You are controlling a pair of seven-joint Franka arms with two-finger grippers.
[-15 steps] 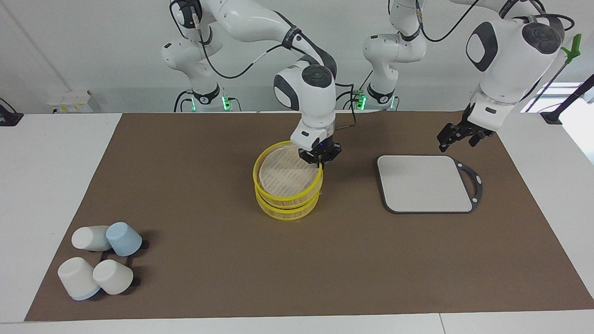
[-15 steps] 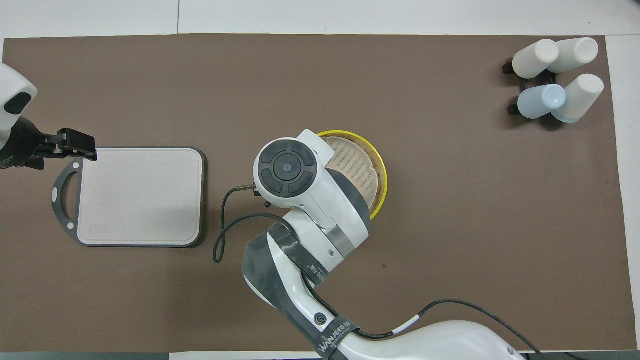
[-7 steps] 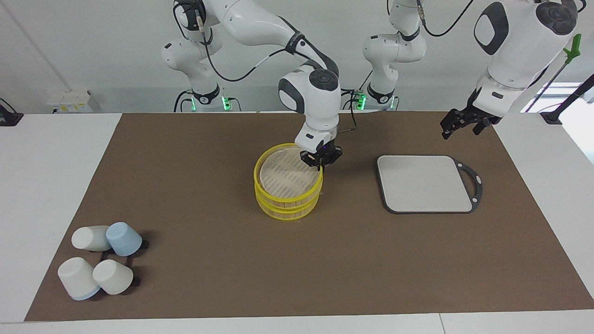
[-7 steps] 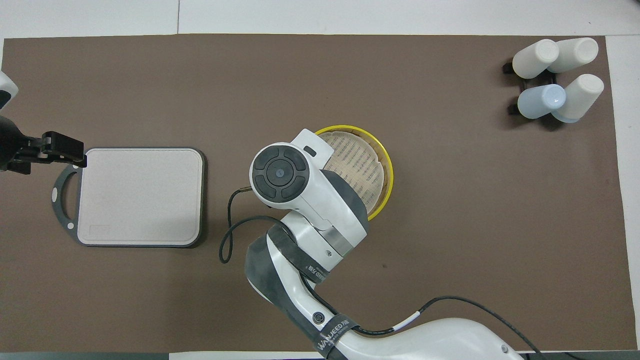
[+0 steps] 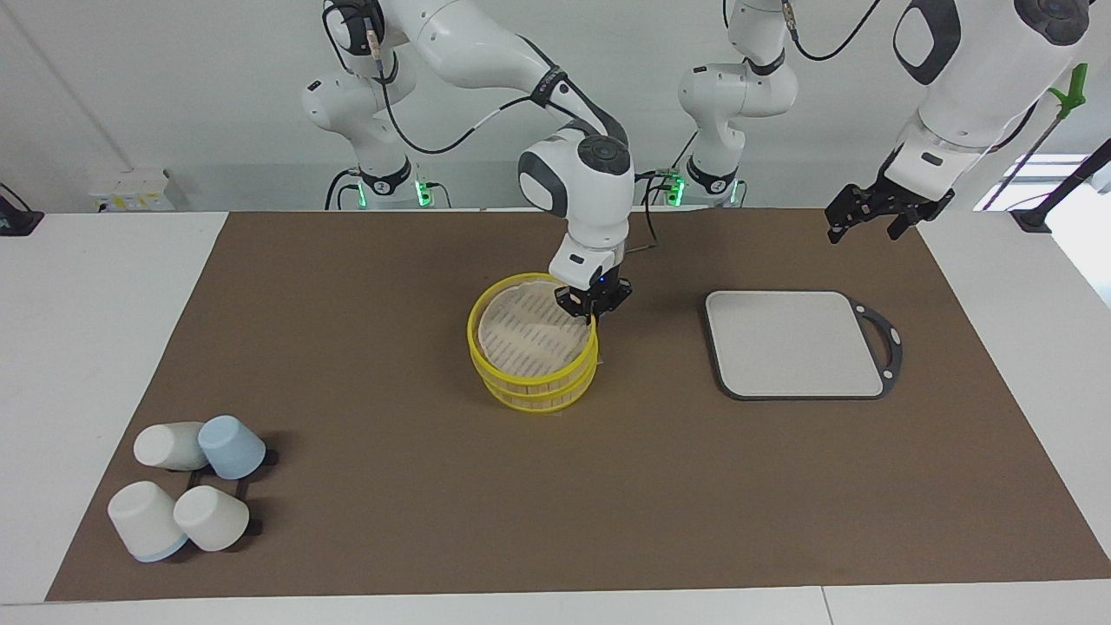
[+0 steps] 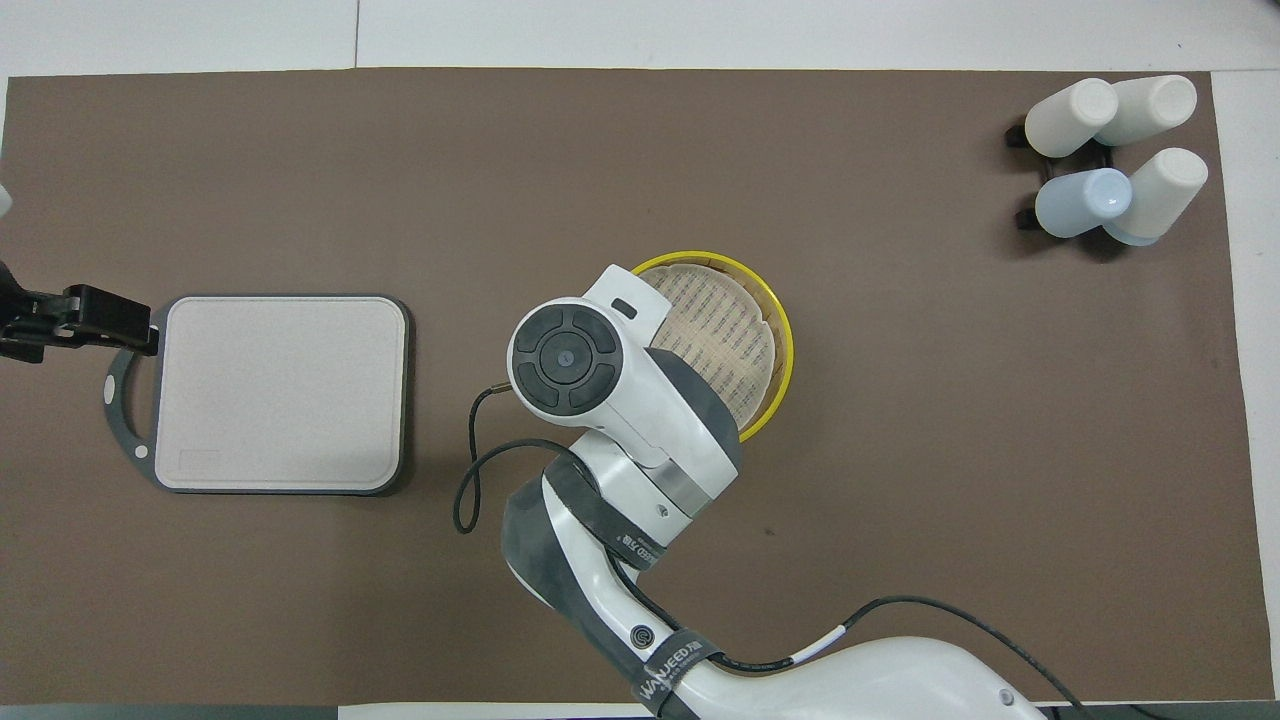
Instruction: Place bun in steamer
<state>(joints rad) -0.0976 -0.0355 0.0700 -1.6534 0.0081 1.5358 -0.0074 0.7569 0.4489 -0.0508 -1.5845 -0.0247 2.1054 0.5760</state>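
The steamer (image 5: 534, 392) stands at the middle of the brown mat, a round basket with yellow rims; in the overhead view only part of it (image 6: 772, 400) shows past the arm. Its open upper tier sits slightly askew on top, with its pale paper liner showing. My right gripper (image 5: 593, 305) is shut on the upper tier's rim at the edge toward the left arm's end. In the overhead view the right arm's wrist hides this gripper. My left gripper (image 5: 864, 221) hangs open and empty in the air over the mat beside the board's handle. The bun is hidden or out of view.
A grey square board (image 5: 794, 343) with a black handle lies toward the left arm's end. Several white and blue cups (image 5: 187, 495) lie on a black rack at the mat's corner toward the right arm's end, far from the robots.
The right gripper has lowered the upper tier a little. The left gripper has risen and drawn back from the board toward the left arm's end.
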